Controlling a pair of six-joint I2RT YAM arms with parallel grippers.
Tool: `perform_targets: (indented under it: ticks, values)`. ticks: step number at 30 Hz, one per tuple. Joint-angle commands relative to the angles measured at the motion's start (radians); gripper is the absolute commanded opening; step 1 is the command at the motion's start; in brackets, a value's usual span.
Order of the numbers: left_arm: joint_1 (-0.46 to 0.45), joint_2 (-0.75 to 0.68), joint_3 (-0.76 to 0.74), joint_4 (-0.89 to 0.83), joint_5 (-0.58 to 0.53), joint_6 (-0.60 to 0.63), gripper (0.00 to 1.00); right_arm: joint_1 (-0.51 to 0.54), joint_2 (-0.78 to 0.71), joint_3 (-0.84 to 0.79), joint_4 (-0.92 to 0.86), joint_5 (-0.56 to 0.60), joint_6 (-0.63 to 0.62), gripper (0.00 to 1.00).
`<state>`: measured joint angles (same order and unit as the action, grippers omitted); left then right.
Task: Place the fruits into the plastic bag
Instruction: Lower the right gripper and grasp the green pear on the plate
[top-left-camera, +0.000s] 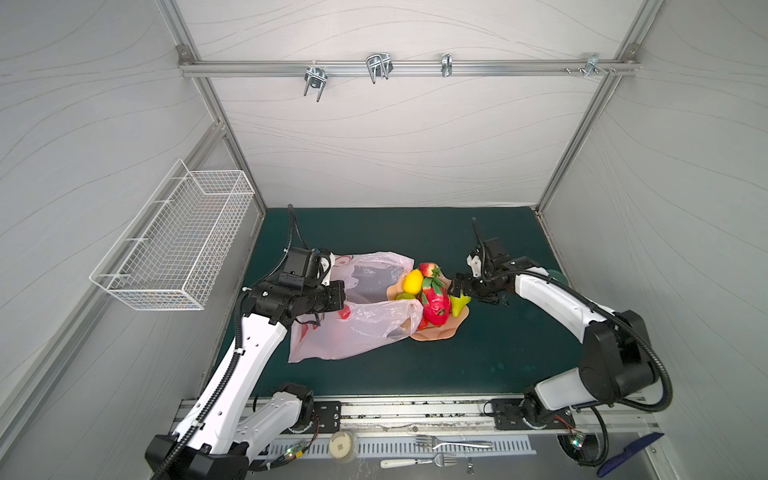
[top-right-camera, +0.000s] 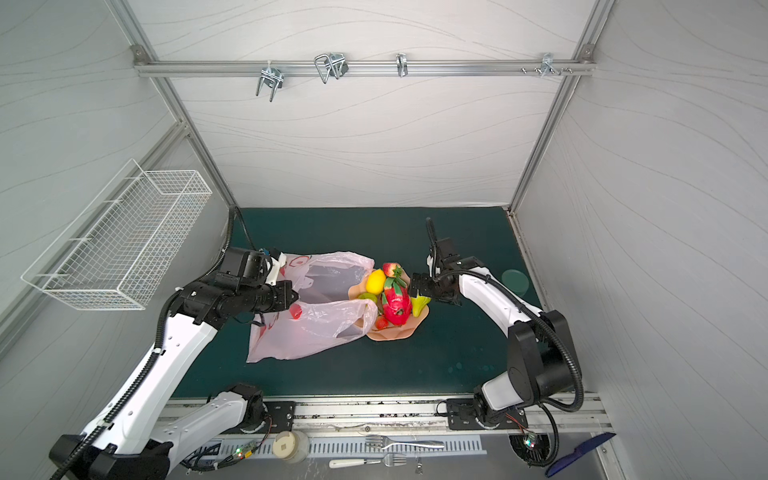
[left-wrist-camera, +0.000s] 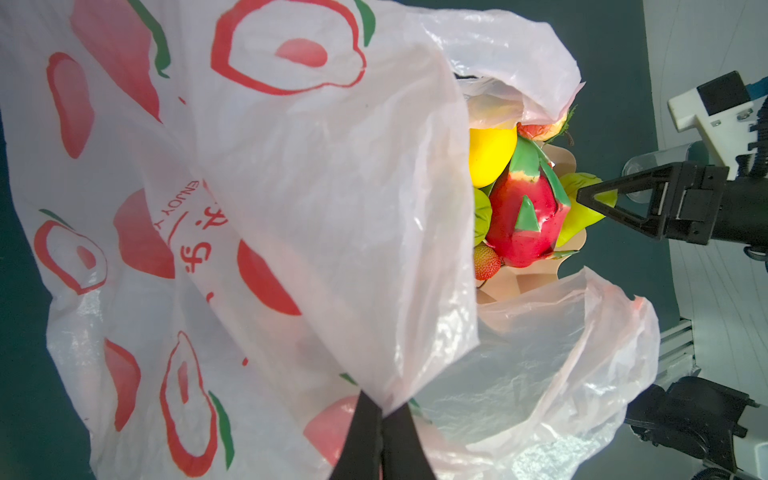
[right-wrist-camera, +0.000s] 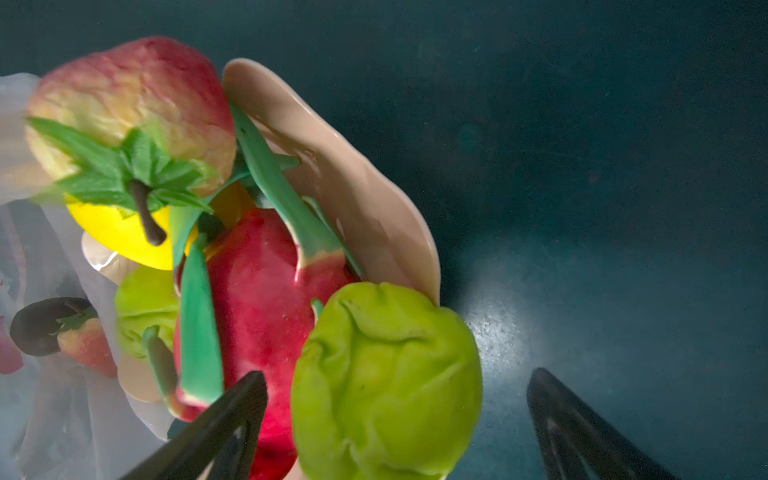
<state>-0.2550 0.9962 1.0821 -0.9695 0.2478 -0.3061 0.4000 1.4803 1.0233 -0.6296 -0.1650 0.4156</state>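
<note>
One pink translucent bag (top-left-camera: 365, 332), mouth gaping | left claw (left-wrist-camera: 382, 410) pinches it | right claw (right-wrist-camera: 397, 373) spread

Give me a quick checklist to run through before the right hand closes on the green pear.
1. Bag grip: the left hand is shut on the plastic bag: ok.
2. Bag mouth open and facing the bowl: ok.
3. Jaws: the right hand is open wide: ok.
4. Target: the green pear sits between its fingers: ok.
5. Fingers clear of the dragon fruit: cannot tell; one finger overlaps it in the right wrist view.
</note>
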Motion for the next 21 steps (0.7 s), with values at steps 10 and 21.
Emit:
perform_targets:
  ticks: [10,21]
  values:
    - [0.005,-0.03,0.01,0.004,-0.003,0.004,0.0,-0.012,0.044,-0.02,0.038,-0.048,-0.019,0.9]
    - [0.005,-0.03,0.013,0.006,-0.005,0.005,0.0,-0.013,0.018,-0.028,0.036,-0.064,-0.024,0.67]
